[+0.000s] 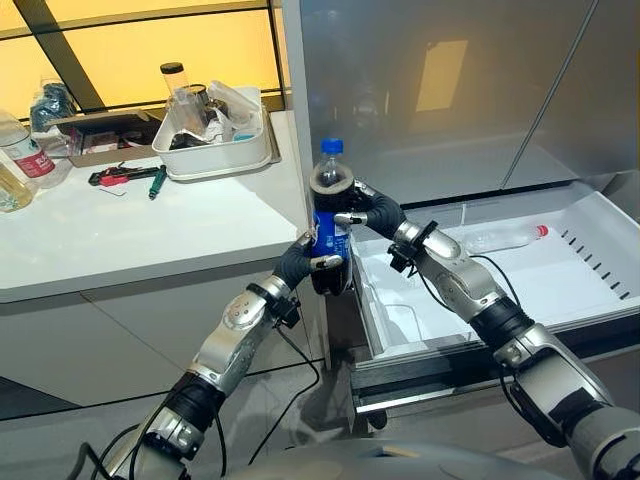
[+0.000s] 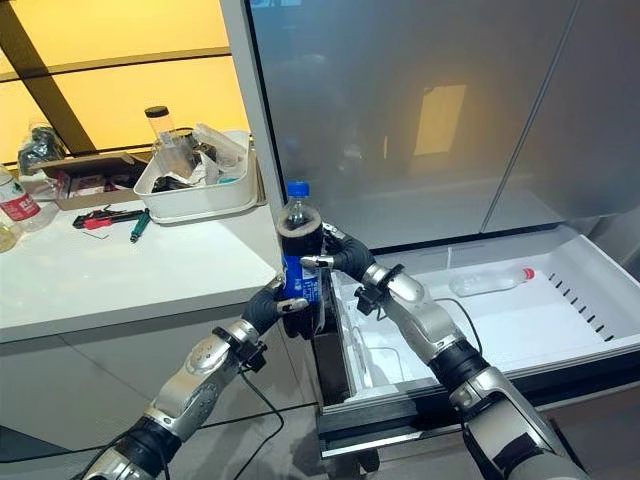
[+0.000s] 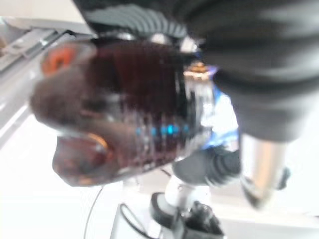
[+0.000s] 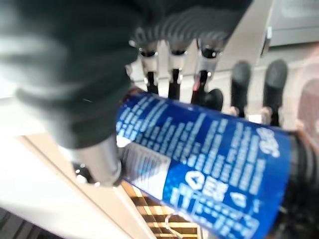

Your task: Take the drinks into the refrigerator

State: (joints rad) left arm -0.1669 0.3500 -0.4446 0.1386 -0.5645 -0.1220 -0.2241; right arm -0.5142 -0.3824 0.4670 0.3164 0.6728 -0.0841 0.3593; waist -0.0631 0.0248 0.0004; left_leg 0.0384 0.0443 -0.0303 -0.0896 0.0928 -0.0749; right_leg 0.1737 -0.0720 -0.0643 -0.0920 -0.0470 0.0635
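The cola bottle (image 1: pixel 331 215) stood upright, long axis vertical and blue cap up, held in the air between both hands just beside the corner of the white table (image 1: pixel 120 240). The left hand (image 1: pixel 301 262) had its fingers curled round the lower body from the table side; the right hand (image 1: pixel 368 212) had its fingers wrapped round the blue label from the drawer side. The open refrigerator drawer (image 1: pixel 600 275) lay below and to the robot's right, so the right hand was the nearer one for the lowering. 1 clear bottle (image 1: pixel 505 238) already lay on its side inside the drawer.
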